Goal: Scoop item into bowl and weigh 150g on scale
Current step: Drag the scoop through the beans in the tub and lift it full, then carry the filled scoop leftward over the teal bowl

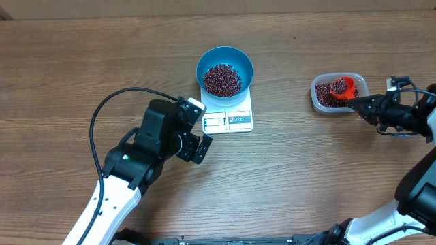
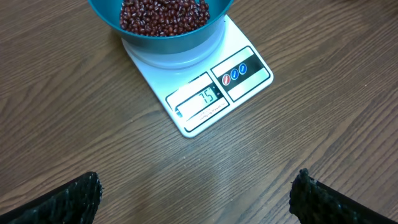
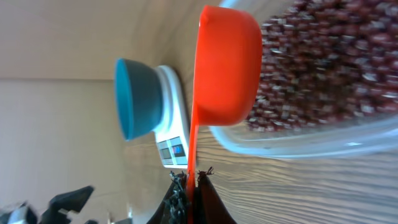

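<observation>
The blue bowl [image 1: 225, 70] sits on the white scale [image 1: 229, 120], partly filled with dark red-brown beans [image 1: 223, 79]. In the left wrist view the scale [image 2: 214, 93] has its display toward me, and the bowl [image 2: 163, 25] is at the top. My left gripper [image 1: 197, 133] hovers open over bare wood just left of the scale's front, fingertips [image 2: 81, 196] wide apart. My right gripper [image 1: 368, 109] is shut on the handle of an orange scoop [image 1: 343, 88], whose cup, holding beans, is just above the clear tub [image 1: 338, 91] of beans. The right wrist view shows the scoop [image 3: 225, 68] against the tub's beans [image 3: 317, 68].
A black cable [image 1: 102, 122] loops from the left arm across the table's left side. The right arm's body [image 1: 422, 190] fills the right edge. Bare wood lies between scale and tub.
</observation>
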### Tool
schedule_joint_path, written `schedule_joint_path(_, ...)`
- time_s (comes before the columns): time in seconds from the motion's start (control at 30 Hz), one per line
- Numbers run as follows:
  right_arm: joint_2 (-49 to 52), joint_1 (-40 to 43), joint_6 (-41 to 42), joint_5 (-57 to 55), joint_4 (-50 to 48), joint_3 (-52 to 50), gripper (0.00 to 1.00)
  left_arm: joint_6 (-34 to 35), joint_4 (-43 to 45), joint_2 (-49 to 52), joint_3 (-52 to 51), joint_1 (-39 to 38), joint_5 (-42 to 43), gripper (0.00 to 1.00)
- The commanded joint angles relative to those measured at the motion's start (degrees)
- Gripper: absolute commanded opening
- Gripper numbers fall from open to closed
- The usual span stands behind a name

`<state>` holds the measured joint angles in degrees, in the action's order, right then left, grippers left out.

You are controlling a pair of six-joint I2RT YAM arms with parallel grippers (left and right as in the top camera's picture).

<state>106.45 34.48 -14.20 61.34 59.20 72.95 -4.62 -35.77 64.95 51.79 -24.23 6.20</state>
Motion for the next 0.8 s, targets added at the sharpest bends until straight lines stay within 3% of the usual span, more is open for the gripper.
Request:
schedule_joint_path(0.0, 0.2, 0.2, -4.4, 6.5, 0.6, -0.2, 0.04, 0.4, 0.0, 0.3, -0.3, 0.2, -0.4, 1.0)
schedule_joint_path(0.57, 0.2, -1.6, -14.7, 16.0, 7.8, -0.2, 0.04, 0.4, 0.0, 0.3, -0.3, 0.2, -0.4, 1.0)
schedule_joint_path(0.77, 0.2, -4.9, -14.8, 20.0, 8.2, -0.2, 0.04, 0.4, 0.0, 0.3, -0.3, 0.2, -0.4, 1.0)
